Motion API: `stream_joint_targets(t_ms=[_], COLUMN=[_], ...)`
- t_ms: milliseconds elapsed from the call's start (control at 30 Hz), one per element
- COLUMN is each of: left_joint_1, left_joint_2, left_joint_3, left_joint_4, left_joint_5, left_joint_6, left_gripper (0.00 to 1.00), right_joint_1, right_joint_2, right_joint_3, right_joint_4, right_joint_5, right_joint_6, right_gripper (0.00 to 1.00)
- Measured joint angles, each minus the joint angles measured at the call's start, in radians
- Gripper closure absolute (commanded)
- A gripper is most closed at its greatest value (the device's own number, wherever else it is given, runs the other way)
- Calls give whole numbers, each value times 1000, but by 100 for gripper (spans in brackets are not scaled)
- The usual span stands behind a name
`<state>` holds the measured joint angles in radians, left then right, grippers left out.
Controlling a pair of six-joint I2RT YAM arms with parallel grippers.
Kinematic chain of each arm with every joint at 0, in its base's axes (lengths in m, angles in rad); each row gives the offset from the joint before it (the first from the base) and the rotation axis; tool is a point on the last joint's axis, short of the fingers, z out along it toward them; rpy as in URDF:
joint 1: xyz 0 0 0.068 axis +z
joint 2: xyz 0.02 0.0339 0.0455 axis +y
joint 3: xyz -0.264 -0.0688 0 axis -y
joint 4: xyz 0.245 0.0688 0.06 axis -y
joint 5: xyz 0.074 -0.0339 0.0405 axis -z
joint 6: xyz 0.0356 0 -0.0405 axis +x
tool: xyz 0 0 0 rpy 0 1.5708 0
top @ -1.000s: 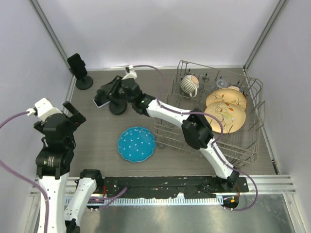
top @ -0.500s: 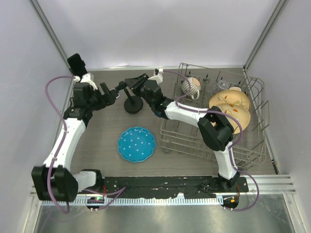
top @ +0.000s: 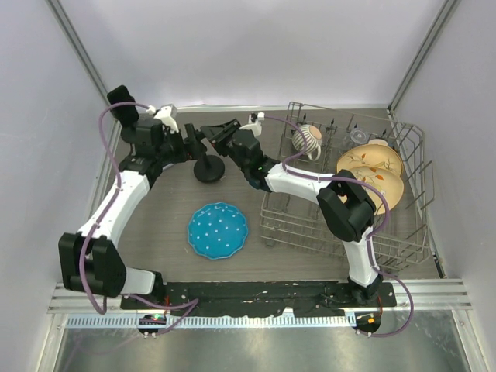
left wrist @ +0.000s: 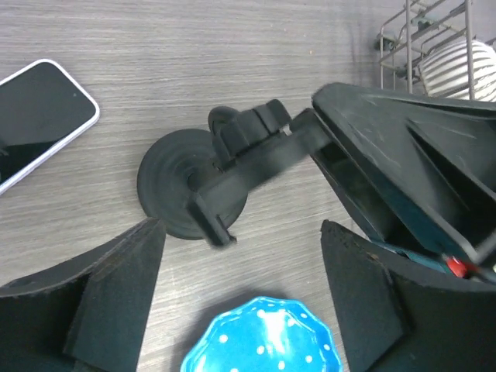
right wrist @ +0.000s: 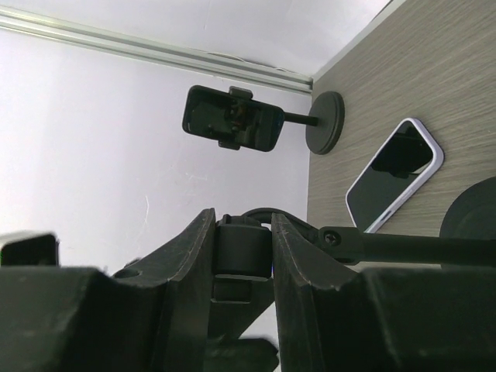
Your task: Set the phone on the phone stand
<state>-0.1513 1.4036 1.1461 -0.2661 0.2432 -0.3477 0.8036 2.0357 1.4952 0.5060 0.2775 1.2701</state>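
Note:
The phone (left wrist: 39, 116), dark-screened with a white rim, lies flat on the wooden table left of the phone stand; it also shows in the right wrist view (right wrist: 395, 174). In the top view my left arm hides it. The black phone stand has a round base (top: 209, 169) (left wrist: 182, 190) and a tilted cradle arm (left wrist: 248, 167). My right gripper (top: 221, 130) (right wrist: 242, 232) is shut on the stand's head. My left gripper (top: 190, 143) (left wrist: 240, 229) hangs open above the stand's base, holding nothing.
A blue dotted plate (top: 218, 230) (left wrist: 263, 337) lies in front of the stand. A wire dish rack (top: 341, 225) at the right holds two plates (top: 368, 167) and a striped cup (top: 308, 139). A second stand (top: 124, 105) (right wrist: 232, 118) with a phone stands at the back left corner.
My left arm has swung from the near left up to the back and now hovers over the stand; its jaws narrowed slightly. The right gripper shifted the stand a little to the right.

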Motion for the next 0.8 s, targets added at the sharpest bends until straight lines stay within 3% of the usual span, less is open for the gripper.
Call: stream_joint_targets(t_ms=[100, 233, 367, 533, 633, 733, 800], left_joint_1=[-7, -4, -4, -4, -4, -4, -4], left_joint_2=[-111, -253, -210, -127, -109, -85, -69], left_joint_3=[-76, -162, -132, -126, -118, -80, -54], left_joint_4=[0, 4, 22, 35, 39, 39, 43], left_joint_5=[-57, -137, -157, -153, -155, -161, -164], left_joint_6=[-47, -76, -76, -66, -59, -39, -28], left_gripper=[11, 23, 35, 31, 36, 49, 65], right_joint_1=[0, 1, 2, 4, 4, 5, 6], right_joint_2=[1, 2, 2, 2, 2, 2, 2], right_joint_3=[0, 0, 0, 0, 0, 0, 0], right_joint_4=[-20, -29, -29, -29, -29, -29, -29], right_joint_5=[-11, -17, -18, -17, -18, -18, -18], right_joint_6=[-2, -3, -3, -3, -3, -4, -5], right_gripper=[91, 91, 91, 91, 91, 91, 89])
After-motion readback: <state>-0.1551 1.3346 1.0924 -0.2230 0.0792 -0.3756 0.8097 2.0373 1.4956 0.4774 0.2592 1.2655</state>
